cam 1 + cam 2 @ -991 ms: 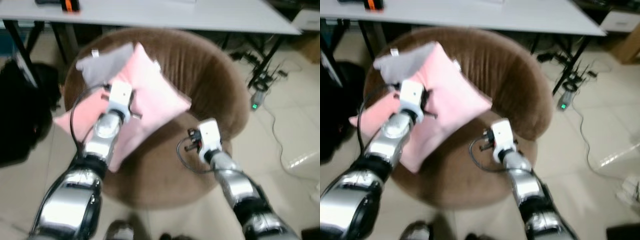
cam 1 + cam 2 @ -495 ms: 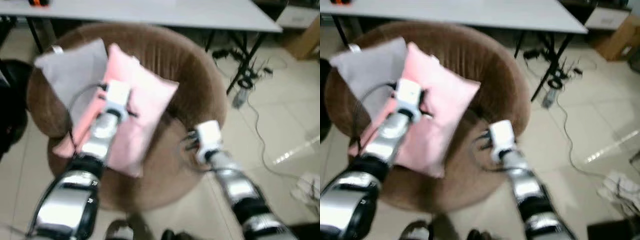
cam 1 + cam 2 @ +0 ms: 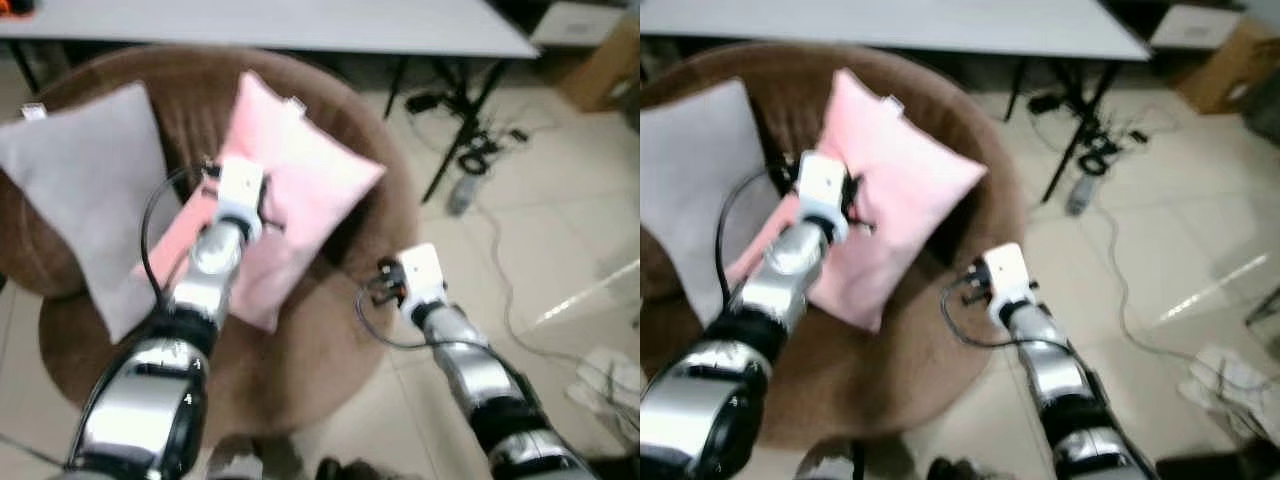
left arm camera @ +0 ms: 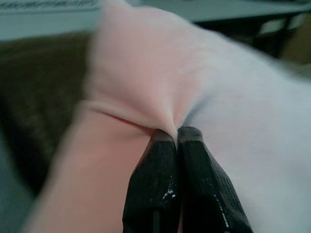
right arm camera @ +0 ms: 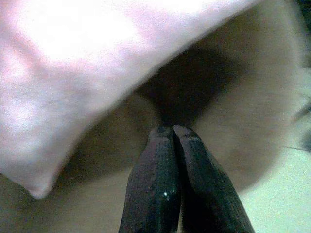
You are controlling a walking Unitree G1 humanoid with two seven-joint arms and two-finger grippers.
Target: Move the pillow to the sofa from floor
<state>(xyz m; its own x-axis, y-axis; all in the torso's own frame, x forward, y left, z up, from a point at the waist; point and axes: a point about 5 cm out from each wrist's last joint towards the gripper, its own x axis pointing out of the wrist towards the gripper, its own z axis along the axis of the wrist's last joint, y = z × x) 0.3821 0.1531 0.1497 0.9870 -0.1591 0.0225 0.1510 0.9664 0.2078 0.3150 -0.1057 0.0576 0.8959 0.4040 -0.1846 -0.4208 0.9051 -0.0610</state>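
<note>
Pink pillow [image 3: 290, 180] on brown sofa [image 3: 330, 350] beside grey cushion [image 3: 85, 190], pinched by left gripper [image 4: 177, 133] jaws; right gripper [image 5: 172, 131] jaws pressed together, holding nothing.

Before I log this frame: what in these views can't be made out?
- Left gripper contact on the pink pillow: in the eye views its own wrist housing covers it.
- Grey pillow: left side cut off by the frame edge.
- Items on the white table: cropped at the top edge.
- Cables on the floor: blurred.
</note>
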